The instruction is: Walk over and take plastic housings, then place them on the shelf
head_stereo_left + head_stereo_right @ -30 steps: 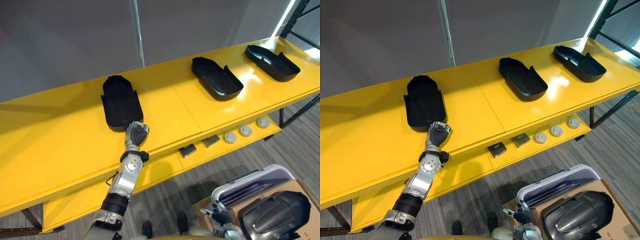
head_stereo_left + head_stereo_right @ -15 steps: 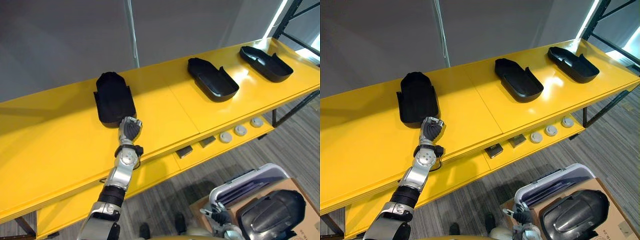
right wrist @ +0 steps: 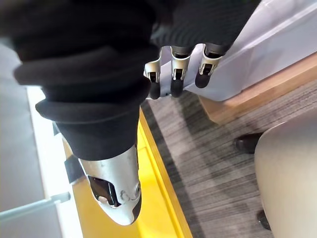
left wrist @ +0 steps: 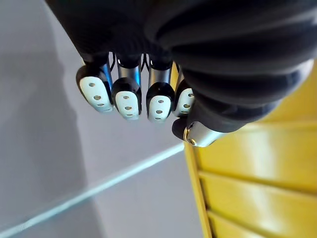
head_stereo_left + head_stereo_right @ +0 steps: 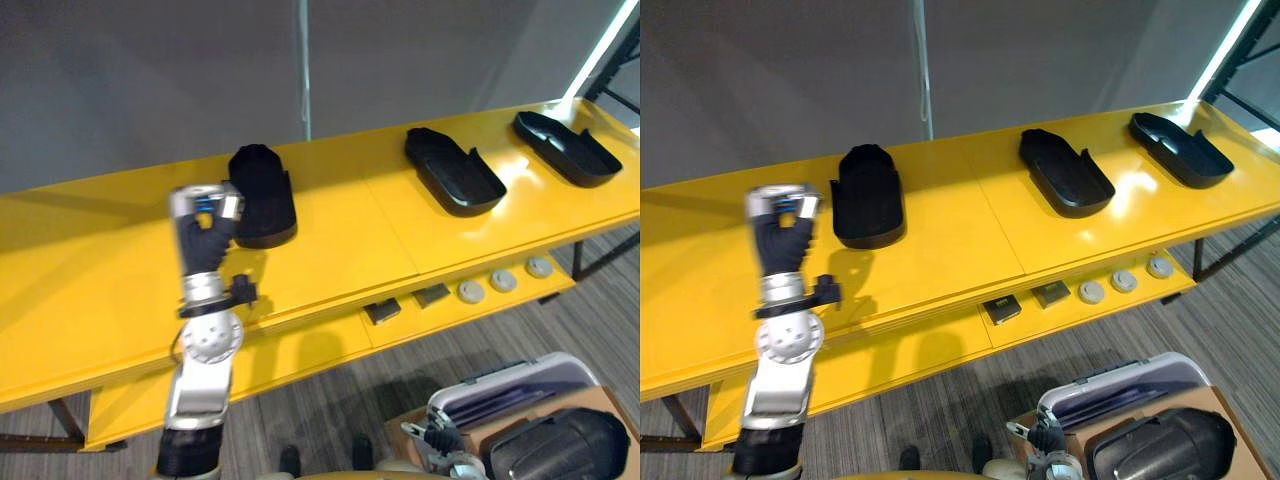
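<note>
**Left robot hand now off the housing, fist empty**

Since one second ago your left robot hand [image 5: 205, 238] has come up and away from the near end of the left housing [image 5: 262, 195]; it is now raised over the yellow shelf [image 5: 340, 245], to the left of that housing and apart from it; the camera has also swung a little, so do not read the whole shift as a move of the things. In its own wrist view the fingers [image 4: 126, 96] are curled in together and they hold nothing.

The left housing lies on the top board, with its long axis pointing away from you toward the wall; the middle housing [image 5: 452, 172] and the right housing [image 5: 565, 148] lie farther right on the same board, well apart from each other and each a little slanted; I judge these three as placed.

The next one to take is, in my judgement, the dark housing [image 5: 560, 450] in the cardboard box [image 5: 1248, 430] at your lower right, beside the pale tote [image 5: 510, 385]. It lies low and on the opposite side from the raised left robot hand. The right robot hand [image 3: 176, 74] hangs near the tote with loose fingers that hold nothing, so it is the nearer one. The picture edge cuts this housing, so I cannot tell its long axis. You would not have to turn away from the shelf before any reach.
</note>
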